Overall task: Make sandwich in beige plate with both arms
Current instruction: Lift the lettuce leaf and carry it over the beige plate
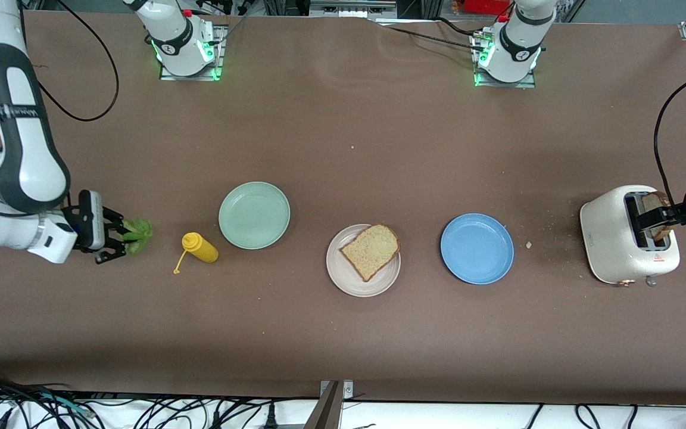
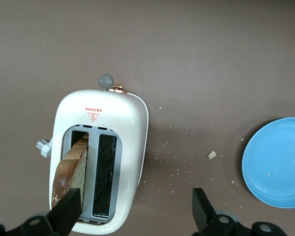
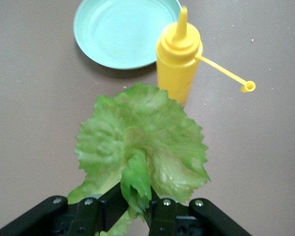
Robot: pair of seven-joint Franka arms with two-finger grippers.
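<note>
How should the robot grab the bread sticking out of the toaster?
Pinch the bread slice by its crusty top edge, coming straight down from above. It stands upright in one slot of the toaster, so only that top pokes out. The open left end effector is over the toaster, one finger by the crust.

A beige plate [image 1: 346, 280], round and shallow, sits at lower centre of the front view holding one tan, brown-crusted bread slice [image 1: 371, 251] lying flat. A second slice [image 2: 70, 173] stands in the toaster [image 2: 132, 132] slot. The crinkled green lettuce [image 3: 140, 142] is pinched at mid-left.
</note>
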